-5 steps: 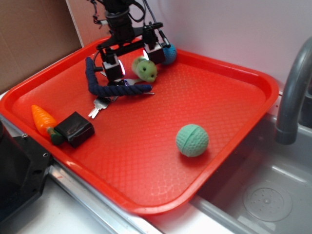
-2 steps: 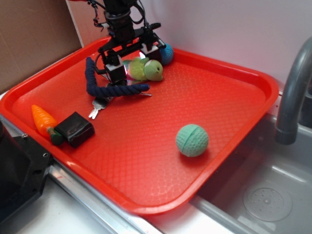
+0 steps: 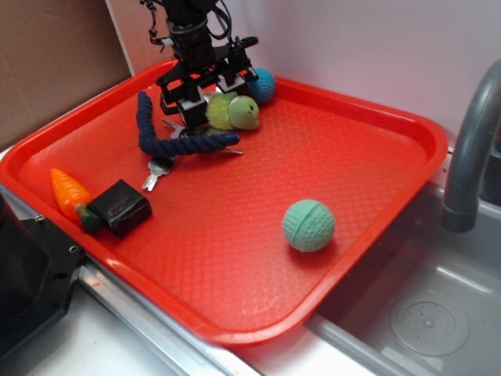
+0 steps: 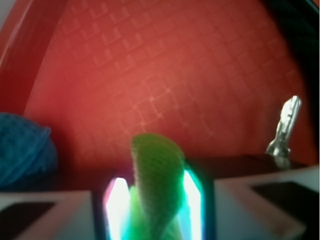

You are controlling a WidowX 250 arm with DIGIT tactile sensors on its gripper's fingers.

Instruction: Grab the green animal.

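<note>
Green plush, exterior view: the green animal sits at the upper left of the frame, at the far edge of the red tray, with its round head sticking out to the right of the gripper.
Gripper, exterior view: jaws drawn in on the toy's body; whether it is off the tray floor cannot be told.
Neighbours, exterior view: teal crocheted ball just behind the toy; navy rope and keys just in front; mint ribbed ball well apart, lower right; toy carrot and black block at the left.
Green plush, wrist view: the green animal fills the gap at bottom centre, squeezed between the two lit pads.
Surroundings, wrist view: teal crocheted ball at left edge, a key at right, tray floor above.
Progress: grasp looks made, so the task seems nearly done; a lift to prove the hold remains, by my judgement.
</note>
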